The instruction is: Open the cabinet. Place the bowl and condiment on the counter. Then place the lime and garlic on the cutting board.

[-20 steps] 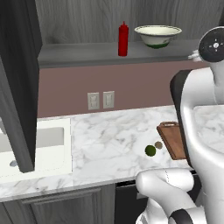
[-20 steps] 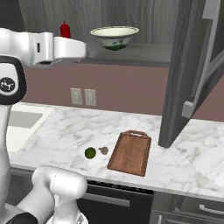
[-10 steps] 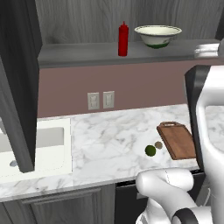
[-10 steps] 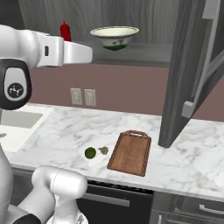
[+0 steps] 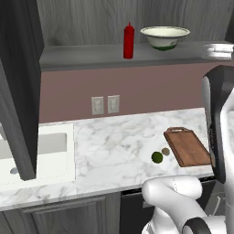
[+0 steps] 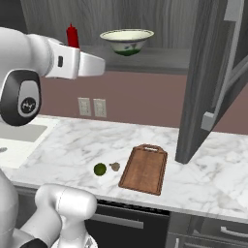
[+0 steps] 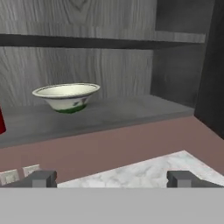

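The cabinet stands open, its left door (image 5: 18, 82) and right door (image 6: 208, 82) swung out. On its lower shelf (image 5: 91, 57) the cream bowl (image 5: 164, 37) (image 6: 127, 41) (image 7: 66, 96) sits upright, with the red condiment bottle (image 5: 129, 41) (image 6: 72, 36) to its left. Down on the marble counter (image 5: 114, 146) lie the lime (image 5: 157, 157) (image 6: 100, 169) and the garlic (image 5: 166, 151) (image 6: 115, 166), just left of the bare cutting board (image 5: 188, 147) (image 6: 144, 168). My gripper (image 7: 113, 179) is open and holds nothing. It faces the bowl from a distance, at about shelf height.
A white sink (image 5: 36, 151) is set in the counter at the left. Two wall outlets (image 5: 105, 105) sit below the shelf. My forearm (image 6: 63, 60) reaches across in front of the bottle. The open right door hangs over the counter's right part.
My arm has swung further right along the shelf front, toward the bowl. The gripper has stayed open. Bowl, bottle, lime and garlic have not moved.
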You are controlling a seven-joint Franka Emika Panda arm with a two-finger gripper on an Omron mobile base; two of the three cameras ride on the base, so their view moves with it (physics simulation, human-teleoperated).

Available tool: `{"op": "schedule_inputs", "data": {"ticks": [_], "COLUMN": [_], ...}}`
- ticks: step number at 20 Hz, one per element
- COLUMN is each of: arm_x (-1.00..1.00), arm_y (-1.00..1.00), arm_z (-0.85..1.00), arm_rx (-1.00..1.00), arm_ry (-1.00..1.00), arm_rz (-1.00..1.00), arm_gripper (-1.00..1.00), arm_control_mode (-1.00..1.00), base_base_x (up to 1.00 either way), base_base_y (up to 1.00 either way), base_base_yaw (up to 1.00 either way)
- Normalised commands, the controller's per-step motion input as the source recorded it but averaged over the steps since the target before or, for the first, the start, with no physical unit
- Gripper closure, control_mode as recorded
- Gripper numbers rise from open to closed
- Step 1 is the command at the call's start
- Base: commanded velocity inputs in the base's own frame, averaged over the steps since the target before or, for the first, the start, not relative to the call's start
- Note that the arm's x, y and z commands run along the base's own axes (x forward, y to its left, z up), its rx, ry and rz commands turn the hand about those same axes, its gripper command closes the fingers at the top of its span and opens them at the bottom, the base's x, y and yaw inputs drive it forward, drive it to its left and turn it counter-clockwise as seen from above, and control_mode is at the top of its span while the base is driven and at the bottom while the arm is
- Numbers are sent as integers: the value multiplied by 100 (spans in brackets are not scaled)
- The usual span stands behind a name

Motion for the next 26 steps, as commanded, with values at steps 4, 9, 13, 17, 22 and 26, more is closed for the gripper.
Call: {"op": "schedule_inputs", "data": {"ticks": [4,9,13,17,22,26], "arm_x": [20,11,3,8,15,15], "arm_y": [31,25,9,15,18,16], "arm_z": [-8,-4,0,0,0,0], "arm_rx": [9,8,6,3,0,0], "arm_ry": [-1,-2,-5,-6,-8,-7], "arm_rz": [13,12,12,12,13,13], "arm_gripper": [-100,-100,-100,-100,-100,-100], "arm_control_mode": [-100,-100,-100,-100,-100,-100], "base_base_x": [0,0,0,0,0,0], "base_base_y": [0,0,0,0,0,0], "base_base_yaw": [0,0,0,0,0,0]}}
